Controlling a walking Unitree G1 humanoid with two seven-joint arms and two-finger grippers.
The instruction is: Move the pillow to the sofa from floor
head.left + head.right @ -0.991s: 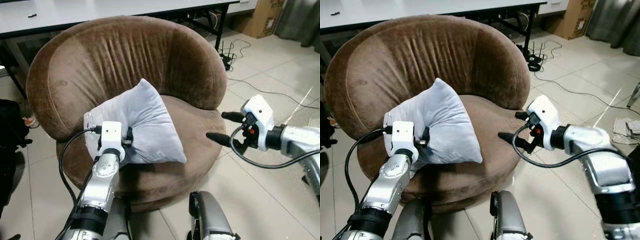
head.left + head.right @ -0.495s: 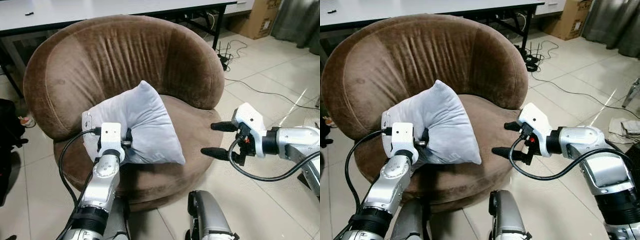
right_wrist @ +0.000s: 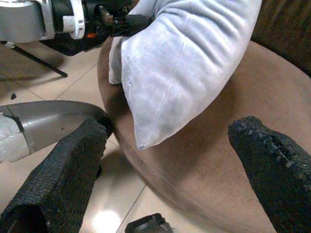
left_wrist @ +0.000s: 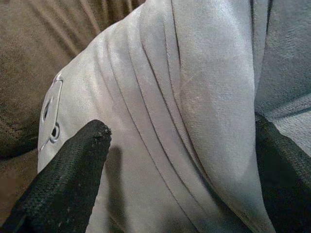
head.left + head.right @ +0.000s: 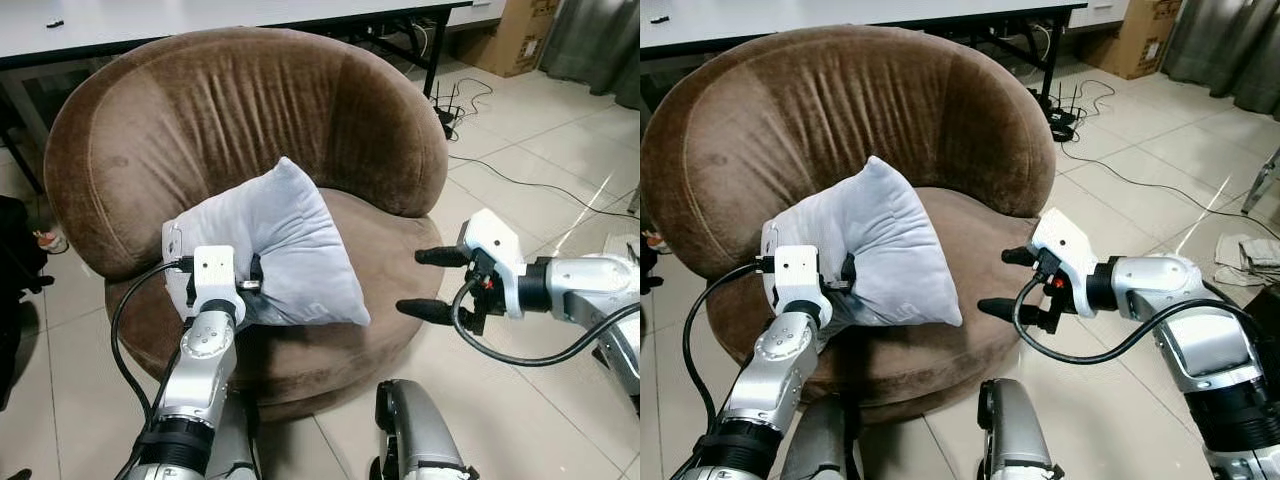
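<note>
Nearby, cables point(image 5: 520, 185) beside sofa point(image 5: 200, 130)

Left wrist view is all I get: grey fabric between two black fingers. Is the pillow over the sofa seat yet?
Observer: Yes. The pillow lies on the brown sofa seat, its peak leaning toward the backrest.
Operator: Where is the other arm?
Observer: The right gripper is at the seat's right edge, fingers spread, holding nothing.
Operator: Is my grip at a corner?
Observer: The left gripper pinches the pillow's lower left end, near the seat's front edge.
</note>
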